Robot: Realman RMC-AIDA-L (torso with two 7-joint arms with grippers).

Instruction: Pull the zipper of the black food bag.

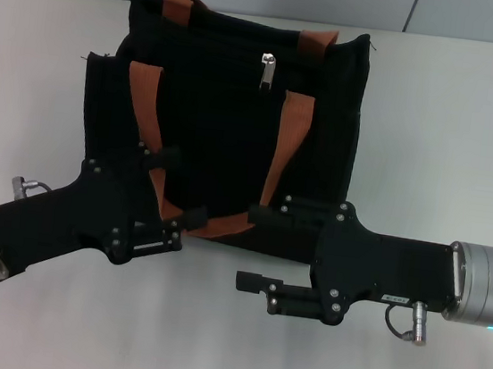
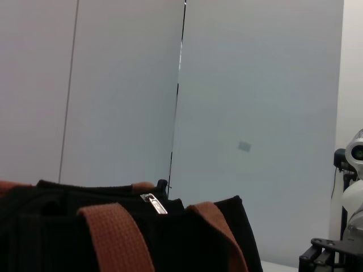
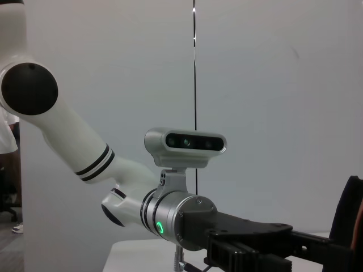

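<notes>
The black food bag [image 1: 227,119] lies on the white table with two orange-brown straps [image 1: 147,118]. The silver zipper pull [image 1: 266,70] sits on the zipper line near the bag's far edge. It also shows in the left wrist view [image 2: 153,203], on top of the bag [image 2: 51,232]. My left gripper [image 1: 178,188] is open at the bag's near left edge, its fingers either side of a strap loop. My right gripper [image 1: 258,247] is open at the bag's near edge, one finger over the bag and one over the table. Both are far from the pull.
The white table [image 1: 451,129] runs out on both sides of the bag, with a grey wall behind. The right wrist view shows my left arm [image 3: 187,215] and the bag's edge [image 3: 347,221]. The left wrist view shows my right gripper [image 2: 329,255] beside the bag.
</notes>
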